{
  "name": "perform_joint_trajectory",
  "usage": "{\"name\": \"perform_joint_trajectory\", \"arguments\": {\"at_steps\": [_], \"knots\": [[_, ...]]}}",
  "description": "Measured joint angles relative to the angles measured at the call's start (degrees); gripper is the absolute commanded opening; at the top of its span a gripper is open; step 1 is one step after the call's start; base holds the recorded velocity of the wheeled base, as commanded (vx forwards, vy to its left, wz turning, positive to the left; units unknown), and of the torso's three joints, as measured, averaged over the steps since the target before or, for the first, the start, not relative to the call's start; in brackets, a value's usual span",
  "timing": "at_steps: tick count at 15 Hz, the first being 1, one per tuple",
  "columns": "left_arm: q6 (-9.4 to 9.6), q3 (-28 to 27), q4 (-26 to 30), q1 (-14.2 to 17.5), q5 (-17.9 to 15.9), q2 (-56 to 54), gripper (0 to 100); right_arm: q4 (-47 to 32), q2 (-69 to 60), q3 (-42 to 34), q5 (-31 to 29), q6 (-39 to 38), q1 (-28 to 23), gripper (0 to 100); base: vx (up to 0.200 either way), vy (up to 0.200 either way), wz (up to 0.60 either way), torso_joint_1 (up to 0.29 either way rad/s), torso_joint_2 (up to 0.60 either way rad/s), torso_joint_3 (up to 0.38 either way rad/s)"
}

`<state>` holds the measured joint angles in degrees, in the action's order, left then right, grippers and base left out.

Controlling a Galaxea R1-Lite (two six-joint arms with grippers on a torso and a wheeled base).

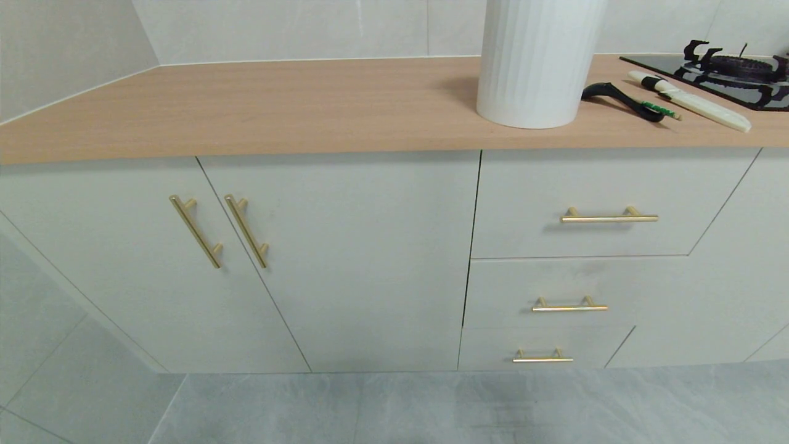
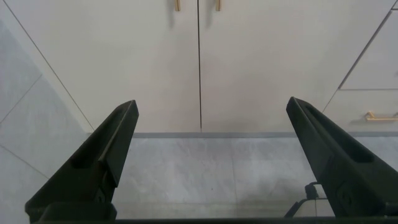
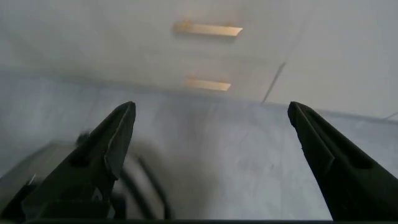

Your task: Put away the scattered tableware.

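I stand in a kitchen and see a long wooden counter (image 1: 277, 105) over pale cupboards. On the counter, toward the right, stands a tall white ribbed pot (image 1: 533, 61). Just beside it, on its right, lies a black-handled tool (image 1: 619, 98) with a small green bit at its end. Next to that lies a white knife (image 1: 696, 102), flat on the wood, with its tip pointing away from the pot. Its handle end sits near the edge of the black stove (image 1: 733, 71) in the far right corner. I cannot tell if the tool and the knife touch.

Under the counter are two cupboard doors (image 1: 345, 259) with gold handles (image 1: 246, 230) set close together. To their right are three drawers, one over the other, and each has a gold bar handle (image 1: 609, 217).

The left gripper (image 2: 211, 104) is low down, over the grey floor (image 2: 205, 168), and it faces the bottom of the two doors. Its jaws stand wide apart and hold nothing. The right gripper (image 3: 210, 107) is also low over the floor and faces the lower drawers (image 3: 207, 56). Its jaws are spread wide too, with nothing between them. Both grippers are well apart from the things on the counter.
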<state>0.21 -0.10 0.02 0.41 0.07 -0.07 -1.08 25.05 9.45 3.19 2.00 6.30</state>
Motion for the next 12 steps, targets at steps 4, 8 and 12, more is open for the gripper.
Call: {"name": "perform_joint_trajectory", "arguments": {"at_steps": [4, 8, 12], "knots": [[-0.02, 0.0, 0.0, 0.0, 0.0, 0.0, 100, 4.4, 25.7, 8.2, 0.9, 0.0, 4.0, 100, 0.0, 0.0, 0.0, 0.0, 0.0, 0.0], [-0.02, 0.0, 0.0, 0.0, 0.0, 0.0, 100, 21.1, 51.3, 14.7, 0.9, 0.0, 5.1, 100, 0.0, 0.0, 0.0, 0.0, 0.0, 0.0], [-0.02, 0.0, 0.0, 0.0, 0.0, 0.0, 100, 33.5, 70.1, 22.3, 0.7, 0.1, 4.6, 100, 0.0, 0.0, 0.0, 0.0, 0.0, 0.0]]}}
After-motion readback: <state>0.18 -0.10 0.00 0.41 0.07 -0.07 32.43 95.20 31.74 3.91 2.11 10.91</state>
